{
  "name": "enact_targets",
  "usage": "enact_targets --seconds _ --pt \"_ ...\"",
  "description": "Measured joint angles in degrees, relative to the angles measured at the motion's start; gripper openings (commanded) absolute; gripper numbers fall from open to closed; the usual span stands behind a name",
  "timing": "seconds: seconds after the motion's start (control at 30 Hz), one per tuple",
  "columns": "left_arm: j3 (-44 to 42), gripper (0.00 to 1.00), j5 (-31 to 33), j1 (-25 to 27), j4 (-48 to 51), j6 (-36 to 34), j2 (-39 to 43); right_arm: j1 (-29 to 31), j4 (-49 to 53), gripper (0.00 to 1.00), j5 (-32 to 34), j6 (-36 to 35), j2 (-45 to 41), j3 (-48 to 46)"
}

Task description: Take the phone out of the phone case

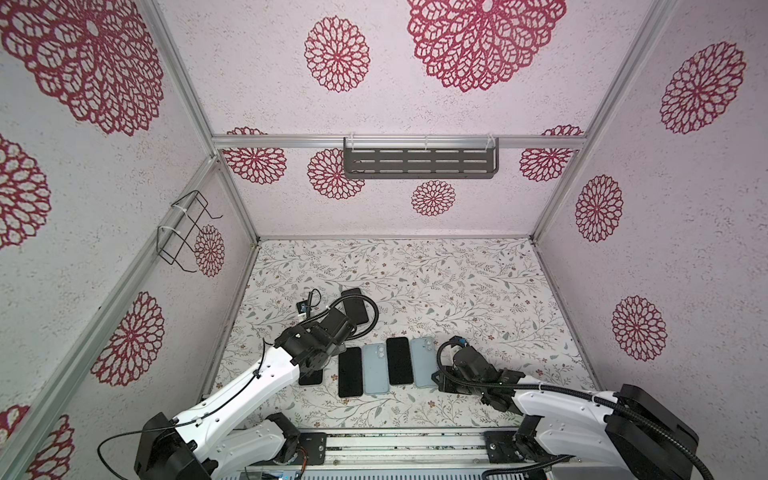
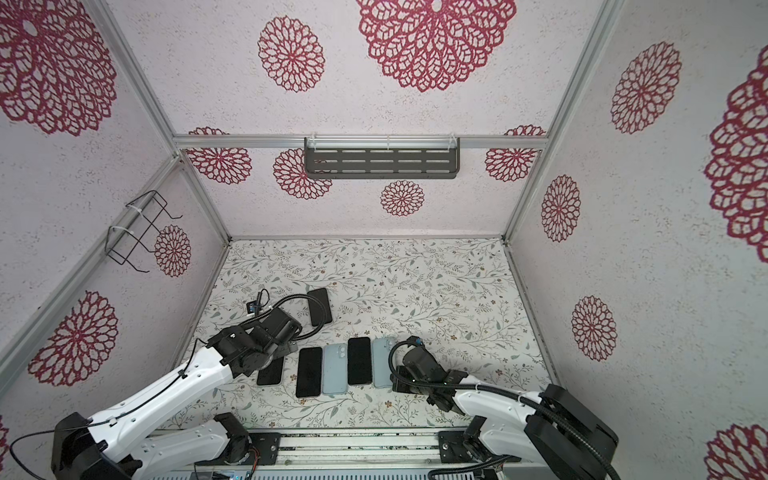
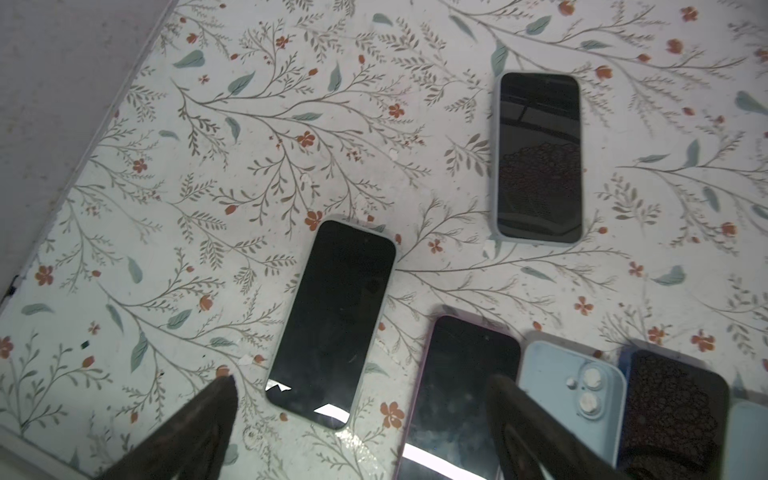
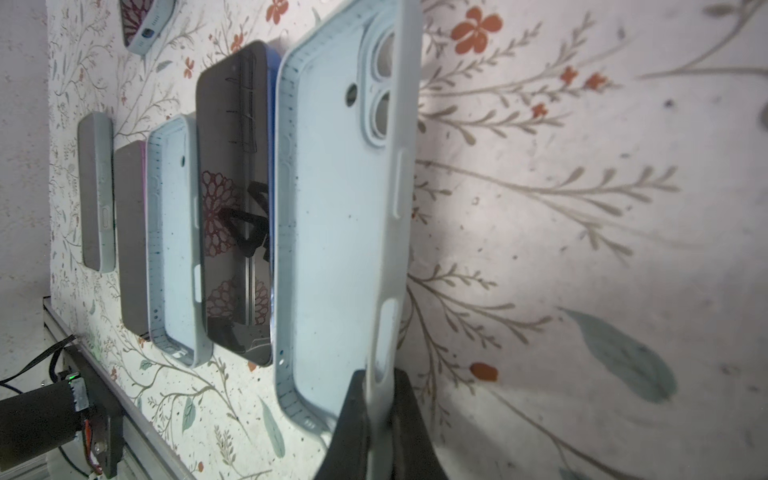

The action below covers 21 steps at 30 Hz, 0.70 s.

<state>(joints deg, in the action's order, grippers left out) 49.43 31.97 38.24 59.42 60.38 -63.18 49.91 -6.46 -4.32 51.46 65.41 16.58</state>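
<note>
Red-rosette walls [image 1: 415, 104] enclose a floral floor [image 1: 457, 282] — grey shelf [image 1: 419, 162] at 12 o'clock, wire rack [image 1: 183, 232] at 10.

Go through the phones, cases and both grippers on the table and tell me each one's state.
Left gripper, open over near cased phone.
Right gripper, shut on held case.
Held case, empty.
Second case, empty, open side up.
Pink-edged phone, uncased, screen dark.
Blue-edged phone, uncased, screen dark.
Near cased phone, in case, screen up.
Far cased phone, in case, screen up.
</note>
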Motion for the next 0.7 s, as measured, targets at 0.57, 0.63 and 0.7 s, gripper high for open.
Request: enact_targets --seconds 0.57,0.63,0.7 --pt "-1.62 0.97 0.13 -4.66 4.90 2.69 -5.92 -0.61 -5.55 0.08 -2.58 -2.27 4.61 0.76" --pt "-1.70 0.97 0.02 -4.81 4.98 2.71 -7.89 -0.31 -6.27 0.09 -2.56 -2.14 5.03 0.74" --pt "-1.73 0.97 -0.11 -4.85 4.83 2.67 -9.60 -0.09 -6.62 0.15 -2.56 -1.86 5.22 0.74"
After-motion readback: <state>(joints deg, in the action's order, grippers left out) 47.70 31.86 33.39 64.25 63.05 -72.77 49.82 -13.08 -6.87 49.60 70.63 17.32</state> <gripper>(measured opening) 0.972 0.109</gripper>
